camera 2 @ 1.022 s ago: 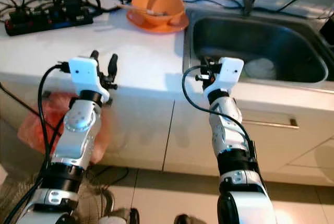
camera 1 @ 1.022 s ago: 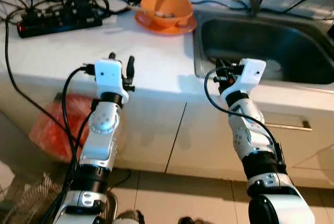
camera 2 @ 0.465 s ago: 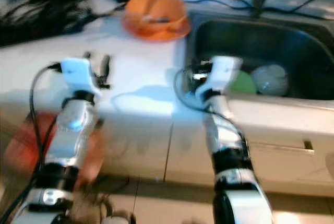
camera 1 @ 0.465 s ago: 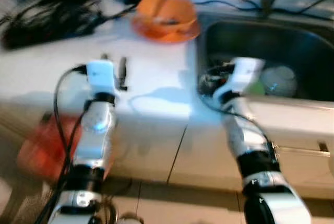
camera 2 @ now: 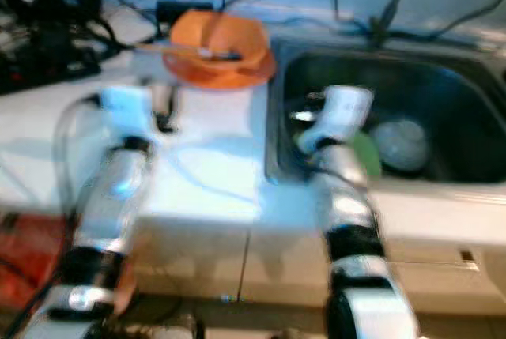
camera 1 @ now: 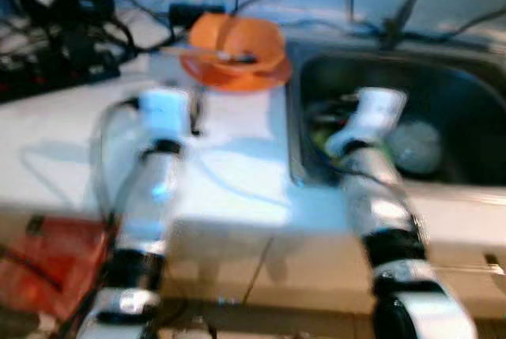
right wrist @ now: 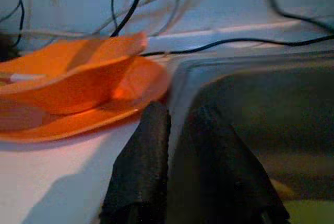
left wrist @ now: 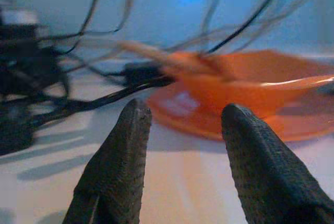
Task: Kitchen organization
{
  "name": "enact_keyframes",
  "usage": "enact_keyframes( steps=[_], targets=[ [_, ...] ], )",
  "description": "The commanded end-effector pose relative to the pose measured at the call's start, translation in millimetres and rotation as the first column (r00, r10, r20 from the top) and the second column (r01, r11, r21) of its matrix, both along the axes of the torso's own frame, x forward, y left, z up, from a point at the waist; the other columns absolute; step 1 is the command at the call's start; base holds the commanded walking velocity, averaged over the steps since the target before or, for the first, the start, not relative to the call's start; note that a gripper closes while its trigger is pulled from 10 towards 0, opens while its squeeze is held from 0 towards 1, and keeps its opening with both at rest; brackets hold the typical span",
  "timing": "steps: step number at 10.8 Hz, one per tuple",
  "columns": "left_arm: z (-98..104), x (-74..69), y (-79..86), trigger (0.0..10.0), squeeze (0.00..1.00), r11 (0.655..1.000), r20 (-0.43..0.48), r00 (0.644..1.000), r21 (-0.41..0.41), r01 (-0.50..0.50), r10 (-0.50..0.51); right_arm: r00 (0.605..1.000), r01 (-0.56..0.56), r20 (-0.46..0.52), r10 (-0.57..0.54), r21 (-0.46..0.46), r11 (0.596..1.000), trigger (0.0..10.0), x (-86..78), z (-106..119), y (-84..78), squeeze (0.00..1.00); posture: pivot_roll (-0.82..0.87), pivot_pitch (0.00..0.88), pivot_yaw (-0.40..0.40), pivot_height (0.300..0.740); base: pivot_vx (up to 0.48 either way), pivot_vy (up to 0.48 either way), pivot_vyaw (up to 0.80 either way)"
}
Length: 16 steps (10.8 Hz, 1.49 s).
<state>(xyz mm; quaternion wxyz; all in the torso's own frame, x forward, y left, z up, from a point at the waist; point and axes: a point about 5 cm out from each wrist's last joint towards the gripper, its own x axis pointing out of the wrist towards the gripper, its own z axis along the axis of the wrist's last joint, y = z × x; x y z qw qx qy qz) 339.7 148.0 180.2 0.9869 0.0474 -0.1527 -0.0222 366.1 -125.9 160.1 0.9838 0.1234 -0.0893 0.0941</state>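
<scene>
Left tool (left wrist: 180,145) spread, orange bowl (left wrist: 245,85) just ahead on plate (left wrist: 209,122)

Motion blur smears both head views for us. The pale round object (camera 1: 413,146) in the sink (camera 1: 466,78) is too soft to identify, and the cables (camera 1: 55,15) behind the tabletop (camera 1: 237,165) merge together.

Orange plastic bowl (camera 1: 236,41) sat upright on a matching orange plate (camera 1: 237,77) at the countertop's rear edge, beside the sink's left rim; a stick-like utensil lay inside.
</scene>
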Motion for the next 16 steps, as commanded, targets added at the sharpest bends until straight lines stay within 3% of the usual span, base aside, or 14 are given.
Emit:
enact_keyframes(
  steps=[1,5,7,9,12,13,16],
  targets=[
    [1,-0.8,-13.0,10.0,0.00,0.999,0.008,0.999,0.002,0.042,-0.042,0.999,0.041,0.012,-0.041,-0.006,0.999,10.0,0.4,2,-14.6,0.00,0.12,0.118,-0.070,0.740,0.000,0.000,0.00],
    [6,-3.0,-19.0,10.0,0.00,0.996,0.006,0.996,0.003,0.092,-0.092,0.999,0.041,0.011,-0.041,-0.007,0.999,10.0,0.4,2,-14.2,0.00,0.12,0.118,-0.070,0.740,0.000,0.000,0.00],
    [22,-2.3,-27.9,10.0,0.00,0.983,-0.049,0.984,0.053,0.175,-0.172,0.999,0.038,0.007,-0.038,-0.012,0.999,10.0,0.7,1,-14.0,0.00,0.13,0.116,-0.068,0.740,0.000,0.000,0.00],
    [41,0.6,-30.9,10.0,0.00,0.976,-0.064,0.974,0.004,0.217,-0.216,0.999,0.032,0.006,-0.031,-0.018,0.999,10.0,1.8,2,-11.8,0.00,0.14,0.109,-0.064,0.740,0.000,0.000,0.00],
    [45,16.0,-32.2,10.0,0.00,0.968,-0.199,0.947,-0.052,0.246,-0.251,1.000,0.019,-0.004,-0.019,-0.019,1.000,10.0,2.2,0,-6.4,0.00,0.14,0.096,-0.047,0.740,0.000,0.000,0.00],
    [37,29.1,-31.1,10.0,0.00,0.971,-0.337,0.912,-0.023,0.239,-0.233,1.000,0.025,-0.005,-0.025,-0.016,1.000,10.0,1.1,-1,-8.2,0.00,0.13,0.090,-0.031,0.740,0.000,0.000,0.00],
    [43,43.6,-34.2,10.0,0.00,0.968,-0.392,0.892,0.012,0.250,-0.225,1.000,0.024,-0.007,-0.024,-0.009,1.000,10.0,1.4,-1,-6.2,0.00,0.13,0.081,-0.022,0.740,0.000,0.000,0.00]
  ],
)
